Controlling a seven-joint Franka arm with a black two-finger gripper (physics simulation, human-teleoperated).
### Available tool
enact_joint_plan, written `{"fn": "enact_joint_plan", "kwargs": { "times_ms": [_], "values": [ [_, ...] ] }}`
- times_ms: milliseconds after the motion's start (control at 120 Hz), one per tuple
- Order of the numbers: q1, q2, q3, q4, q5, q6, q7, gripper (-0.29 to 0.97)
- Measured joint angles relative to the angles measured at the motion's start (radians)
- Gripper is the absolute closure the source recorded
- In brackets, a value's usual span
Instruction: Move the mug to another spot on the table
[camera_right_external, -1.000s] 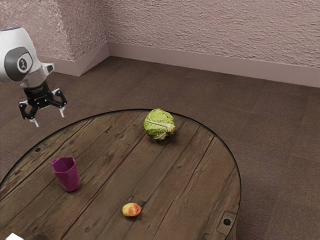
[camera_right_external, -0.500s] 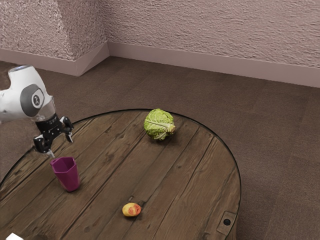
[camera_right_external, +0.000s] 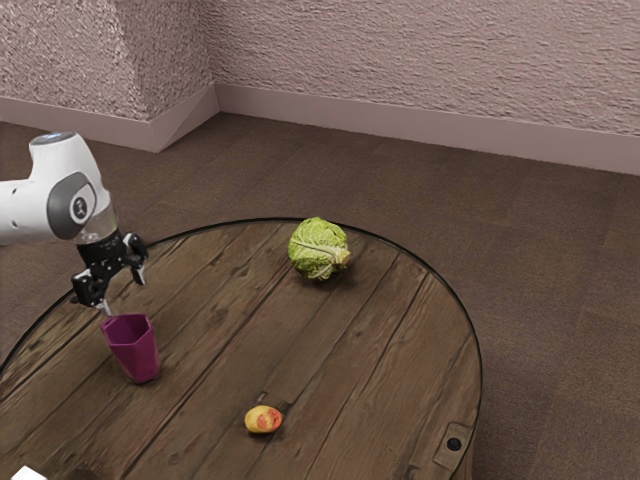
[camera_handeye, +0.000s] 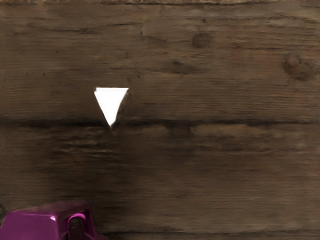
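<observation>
During approach, the open, empty pincer (camera_right_external: 118, 294) hung above the mug (camera_right_external: 132, 347); the next move likely required descent over its rim.

Round table (camera_right_external: 350, 340) of weathered brown planks, dark-rimmed, with a bolt (camera_right_external: 454, 443) in the rim at 4 o'clock. Taken from the middle of the top in the exterior view: at 9 o'clock, upright purple mug (camera_right_external: 131, 346); at 1 o'clock, near the far edge, green cabbage (camera_right_external: 319, 248); at 5 o'clock, small yellow-red apple (camera_right_external: 263, 419). All three well apart. Under the wrist camera, bare planks (camera_handeye: 225, 150), mug (camera_handeye: 47, 222), and a flat white triangle (camera_handeye: 110, 103) near it.
</observation>
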Motion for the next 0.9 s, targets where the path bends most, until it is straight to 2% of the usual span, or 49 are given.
{"fn": "enact_joint_plan", "kwargs": {
  "times_ms": [158, 542, 708, 900],
  "values": [
    [0.013, 0.031, 0.021, -0.007, 0.012, -0.022, 0.004, 0.02],
    [0.032, 0.109, 0.025, 0.02, -0.029, 0.0, 0.021, 0.02],
    [0.031, 0.158, 0.025, 0.027, -0.061, 0.022, 0.031, 0.02],
    [0.028, 0.181, 0.025, 0.021, -0.136, 0.039, 0.04, 0.04]
  ]
}}
